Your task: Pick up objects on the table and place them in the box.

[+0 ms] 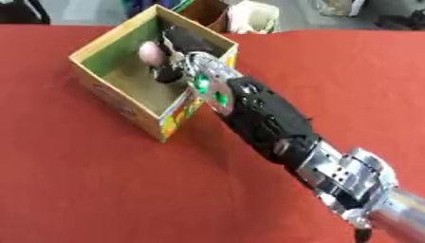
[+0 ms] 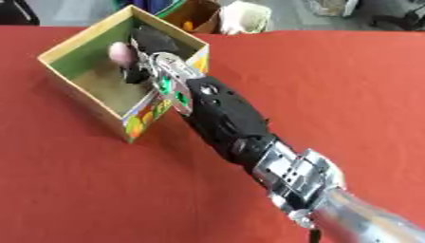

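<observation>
Red cloth [image 1: 99, 190] covers the whole table under your right arm [image 1: 265, 123], which comes in from the lower right corner and stretches diagonally up to the left. Your right hand [image 1: 176, 57] is down inside the box [image 1: 116, 97], below its rim, with the wrist crossing the near right wall where two green lights [image 1: 209, 90] glow on the silver cuff. Its dark fingers are curled round a small pale pink object [image 1: 150, 52], rounded in shape (you cannot make out more of it than that). The pink object sits at the left side of your hand, toward the box's far left wall, and whether it touches the box floor cannot be told from either eye view.

The box itself is open-topped cardboard, green on the inner walls and brownish on the floor, with a bright printed pattern [image 2: 143, 117] on the near corner just below your wrist. It stands askew on the cloth, one corner pointing toward you.

Beyond your hand, past the table's far edge, stand another cardboard box [image 2: 196, 15] and a pale bag-like thing [image 2: 245, 18]. Your left hand shows in neither view.
</observation>
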